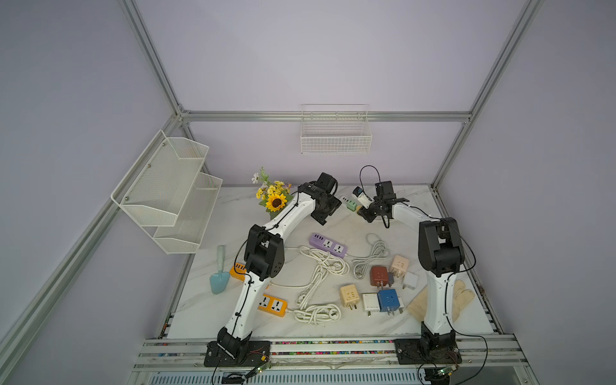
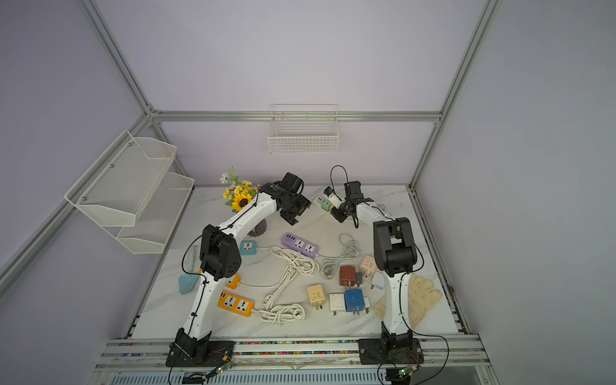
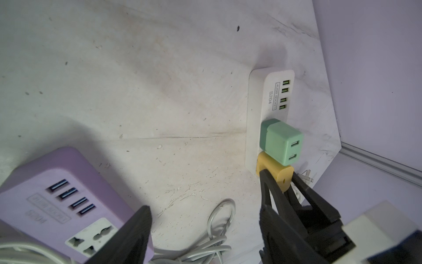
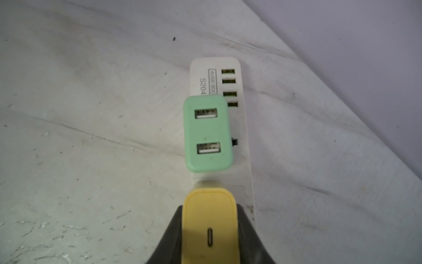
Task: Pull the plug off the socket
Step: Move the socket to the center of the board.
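Right gripper (image 4: 210, 213) clamps the yellow plug (image 4: 211, 224) seated in the white socket strip (image 4: 243, 128) near the far edge of the table (image 1: 206, 306); left gripper (image 1: 322, 217) hangs open and empty nearby

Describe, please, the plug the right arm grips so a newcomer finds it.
At the far edge of the white marble table lies a white power strip. Of the two plugged in, it is the rounded yellow charger with a single slot, not the mint-green two-port charger.

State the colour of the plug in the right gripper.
The plug is yellow; right wrist view shows it best.
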You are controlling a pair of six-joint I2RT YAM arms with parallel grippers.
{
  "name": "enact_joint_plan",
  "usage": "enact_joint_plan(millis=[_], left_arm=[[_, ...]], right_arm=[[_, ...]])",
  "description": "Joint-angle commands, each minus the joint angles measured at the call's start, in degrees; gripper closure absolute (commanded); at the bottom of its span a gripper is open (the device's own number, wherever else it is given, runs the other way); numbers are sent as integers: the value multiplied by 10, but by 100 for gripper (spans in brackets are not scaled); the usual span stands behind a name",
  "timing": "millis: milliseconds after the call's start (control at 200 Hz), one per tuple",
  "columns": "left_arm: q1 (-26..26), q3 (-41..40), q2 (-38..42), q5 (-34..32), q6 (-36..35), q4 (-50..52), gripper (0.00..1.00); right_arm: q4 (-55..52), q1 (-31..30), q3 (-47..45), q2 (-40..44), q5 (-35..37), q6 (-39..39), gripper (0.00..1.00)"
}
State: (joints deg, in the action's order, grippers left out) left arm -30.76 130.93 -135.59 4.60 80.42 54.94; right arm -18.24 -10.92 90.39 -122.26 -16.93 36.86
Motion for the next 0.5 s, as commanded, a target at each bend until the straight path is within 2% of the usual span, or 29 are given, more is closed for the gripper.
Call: enact_joint_plan(millis=[0, 215, 495], left_arm=[[6, 21, -10, -11, 25, -6, 22], [6, 26, -34, -43, 45, -13, 21], [9, 43, -87, -48, 73, -33, 26]], right_arm=[[-19, -28, -51, 40, -18, 20, 80], [-11, -55, -119, 107, -51, 1, 80], [2, -82, -158, 127, -70, -37, 81]])
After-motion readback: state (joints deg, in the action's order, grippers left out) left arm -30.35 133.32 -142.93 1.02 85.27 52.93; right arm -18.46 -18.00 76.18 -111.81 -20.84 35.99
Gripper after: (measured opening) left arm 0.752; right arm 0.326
